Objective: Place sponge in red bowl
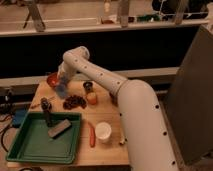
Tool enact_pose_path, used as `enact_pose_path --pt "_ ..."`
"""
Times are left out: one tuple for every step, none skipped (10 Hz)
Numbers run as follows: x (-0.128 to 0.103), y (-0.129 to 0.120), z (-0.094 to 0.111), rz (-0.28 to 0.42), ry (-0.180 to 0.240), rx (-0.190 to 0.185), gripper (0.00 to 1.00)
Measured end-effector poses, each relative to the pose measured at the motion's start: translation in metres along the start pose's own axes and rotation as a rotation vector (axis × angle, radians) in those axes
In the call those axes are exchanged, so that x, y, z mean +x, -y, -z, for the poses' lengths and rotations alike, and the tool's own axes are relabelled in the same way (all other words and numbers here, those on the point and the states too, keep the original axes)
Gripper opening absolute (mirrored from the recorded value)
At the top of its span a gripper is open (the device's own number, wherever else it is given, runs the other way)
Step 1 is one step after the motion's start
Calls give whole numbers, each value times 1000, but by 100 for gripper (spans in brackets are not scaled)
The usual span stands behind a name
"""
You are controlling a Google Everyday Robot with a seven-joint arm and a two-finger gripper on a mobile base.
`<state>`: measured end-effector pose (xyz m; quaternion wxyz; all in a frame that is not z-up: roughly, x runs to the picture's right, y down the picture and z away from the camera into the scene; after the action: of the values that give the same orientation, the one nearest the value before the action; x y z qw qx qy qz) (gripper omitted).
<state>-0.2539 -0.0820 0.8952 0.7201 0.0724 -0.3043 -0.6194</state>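
The red bowl (51, 79) sits at the far left corner of the wooden table, and my arm partly covers it. My gripper (63, 77) hangs at the bowl's near right edge, shut on the blue sponge (61, 92). The sponge shows just below the wrist, over the table beside the bowl. The white arm reaches in from the lower right and bends above the table.
A green tray (30, 145) at the front left holds a grey block (59, 128) and a dark upright object (46, 107). A dark red cluster (74, 102), an orange (92, 98), a small dark cup (88, 86), a white cup (103, 131) and a carrot (92, 135) lie mid-table.
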Motion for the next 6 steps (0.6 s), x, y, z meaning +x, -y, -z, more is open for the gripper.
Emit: enact_pose_path --pt "5 -4 -5 -2 -15 12 0" --pt "11 -7 -6 -5 -38 31 0" --pt "18 -10 -6 -7 -69 52 0" --pt "22 -11 -5 -5 -85 62 0" --pt "25 -8 -7 1 -100 75 0" --pt "29 -5 -10 5 -116 90 0"
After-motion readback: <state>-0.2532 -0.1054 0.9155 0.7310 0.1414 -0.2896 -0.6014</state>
